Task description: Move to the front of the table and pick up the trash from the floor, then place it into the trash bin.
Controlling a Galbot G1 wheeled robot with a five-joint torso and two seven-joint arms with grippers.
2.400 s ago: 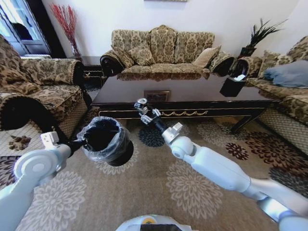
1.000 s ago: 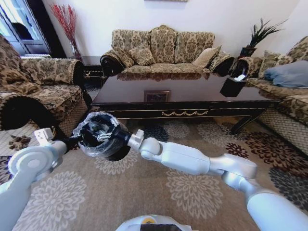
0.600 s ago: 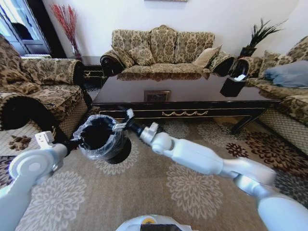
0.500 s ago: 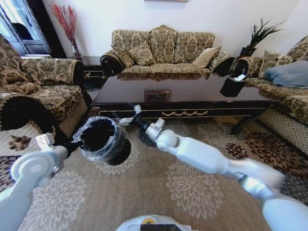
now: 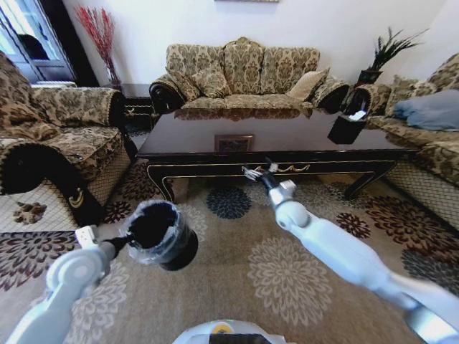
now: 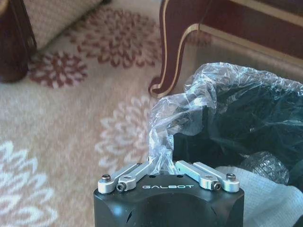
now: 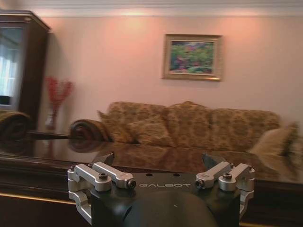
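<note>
Right gripper (image 5: 259, 170), fingers spread and empty, is moving off to the right, away from the bin; left gripper (image 6: 166, 166) is pinching the trash bin (image 5: 161, 233) liner, trash (image 6: 265, 198) apparently dropped inside.

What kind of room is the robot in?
It looks like a living room in a home. There's a big patterned sofa against the wall, a long dark coffee table in front of it, and a flowery carpet on the floor. A framed picture hangs above the sofa.
</note>
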